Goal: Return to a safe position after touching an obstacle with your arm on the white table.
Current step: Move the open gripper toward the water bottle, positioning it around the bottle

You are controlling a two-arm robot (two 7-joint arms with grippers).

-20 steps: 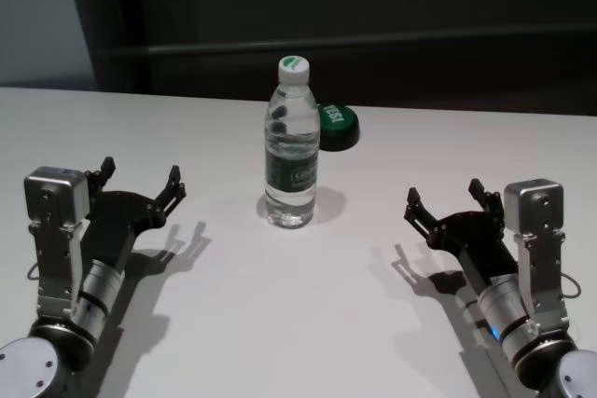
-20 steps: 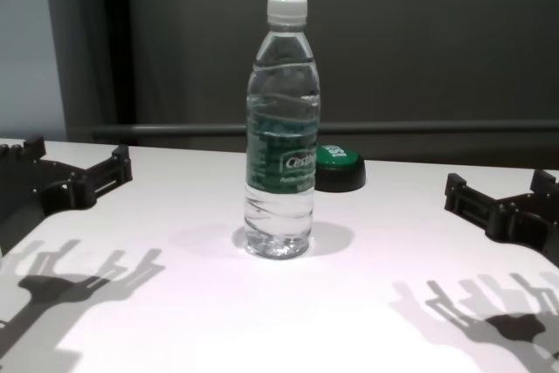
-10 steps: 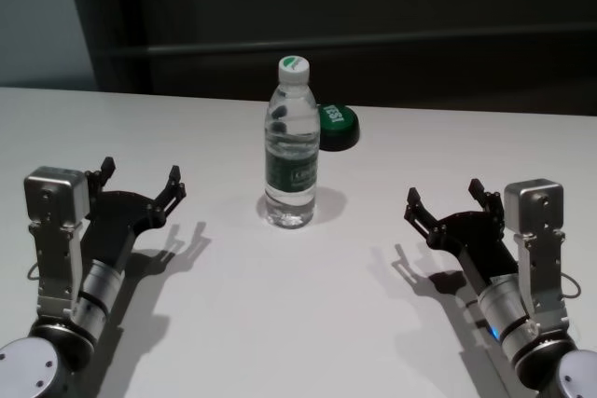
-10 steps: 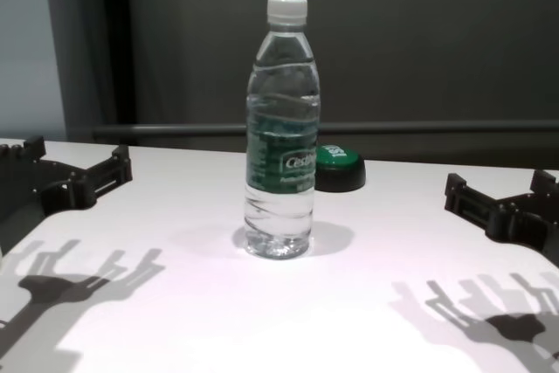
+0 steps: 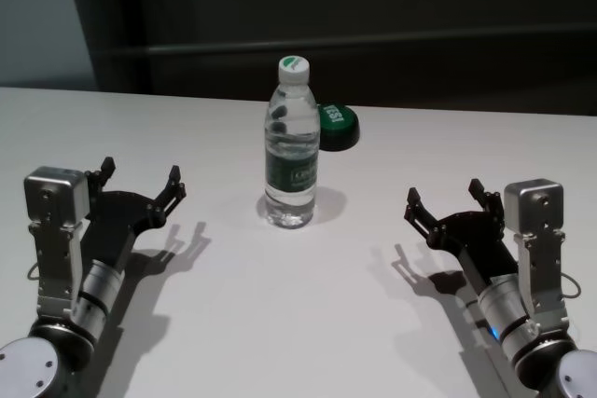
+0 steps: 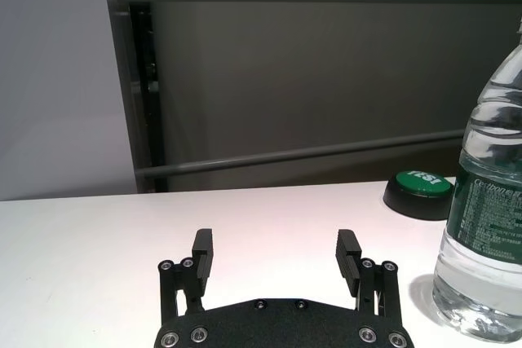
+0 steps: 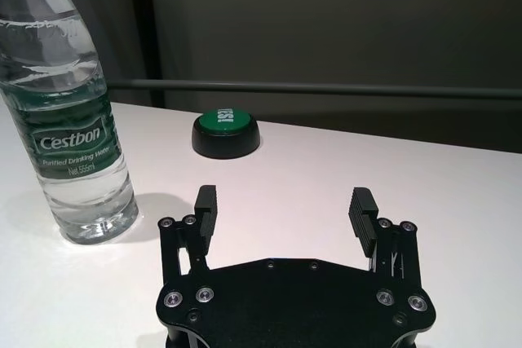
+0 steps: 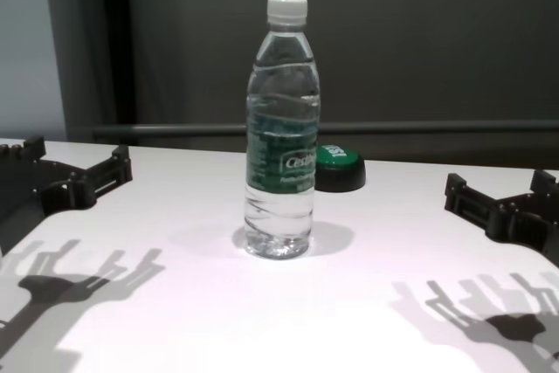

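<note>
The clear water bottle [image 5: 292,151] with a white cap and dark green label stands upright in the middle of the white table [image 5: 298,323]. It also shows in the chest view [image 8: 281,137], the left wrist view [image 6: 488,234] and the right wrist view [image 7: 72,120]. My left gripper [image 5: 140,179] is open and empty, low over the table to the bottle's left, well apart from it; it also shows in the left wrist view [image 6: 278,252]. My right gripper [image 5: 446,199] is open and empty to the bottle's right, also apart; it also shows in the right wrist view [image 7: 284,204].
A black push button with a green top [image 5: 336,126] sits on the table just behind and to the right of the bottle. A dark wall with a horizontal rail runs behind the table's far edge.
</note>
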